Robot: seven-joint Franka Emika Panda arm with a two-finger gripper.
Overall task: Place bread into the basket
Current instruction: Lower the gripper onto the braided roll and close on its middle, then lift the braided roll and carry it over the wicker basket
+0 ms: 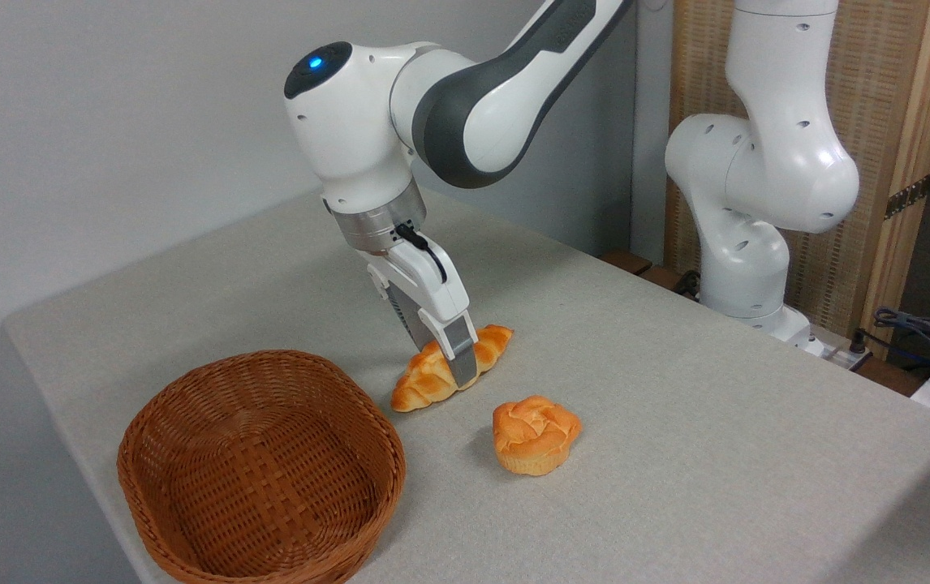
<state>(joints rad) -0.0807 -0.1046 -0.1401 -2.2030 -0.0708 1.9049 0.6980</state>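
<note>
Tool (450,367) is down at the middle of the bread (442,371), near finger crossing the loaf's front flank and far finger hidden behind it. Your jaws straddle the loaf across its short width, but you cannot tell from this view whether they have closed on it. The bread lies flat on the counter (676,422), long axis running from lower left to upper right, its lower-left end pointing toward the basket (189,454). The basket sits near that end, to the left and toward the camera, and holds nothing. A round bun (535,434) rests apart, on the loaf's near right side, clear of your likely path.
</note>
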